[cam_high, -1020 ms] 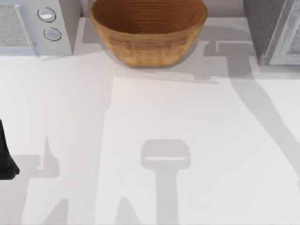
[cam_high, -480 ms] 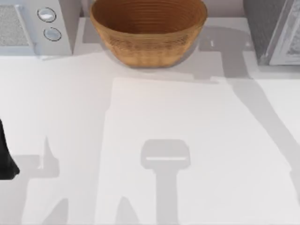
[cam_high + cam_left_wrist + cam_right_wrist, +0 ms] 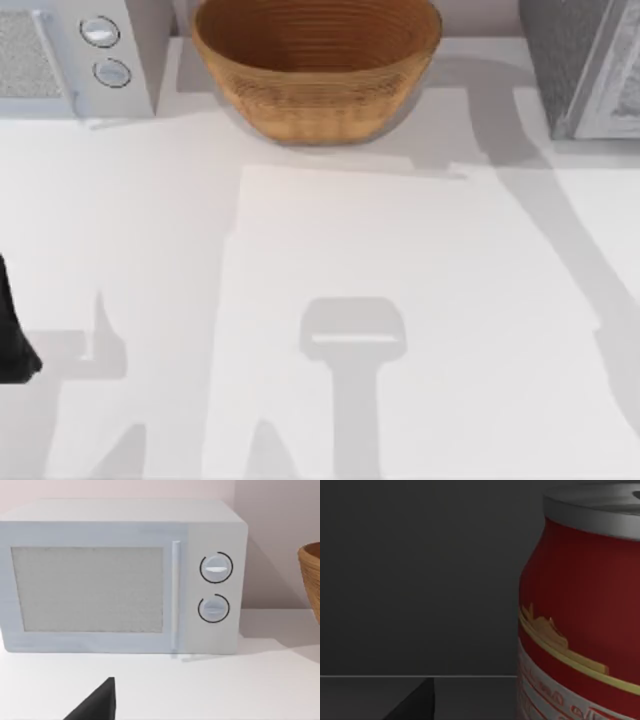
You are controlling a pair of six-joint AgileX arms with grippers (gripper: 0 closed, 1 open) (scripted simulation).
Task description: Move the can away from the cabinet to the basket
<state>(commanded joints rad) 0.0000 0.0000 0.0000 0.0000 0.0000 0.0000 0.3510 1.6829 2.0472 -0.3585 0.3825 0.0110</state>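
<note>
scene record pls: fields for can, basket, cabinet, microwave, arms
can: red side, silver top, upright, close before right wrist camera, dark surface behind it
basket: wicker, top view's back centre; nothing visible inside
cabinet: back right corner
microwave: back left, door shut, two knobs
left arm: at table's left edge; pincer state cannot tell
right pincer: dark tip near can; state cannot tell

Top: overhead, looking down on table [image 3: 400, 260].
Left wrist: low, facing microwave [image 3: 120, 577]; shares basket [image 3: 311, 577] with top.
Right wrist: close on can [image 3: 580, 605].
</note>
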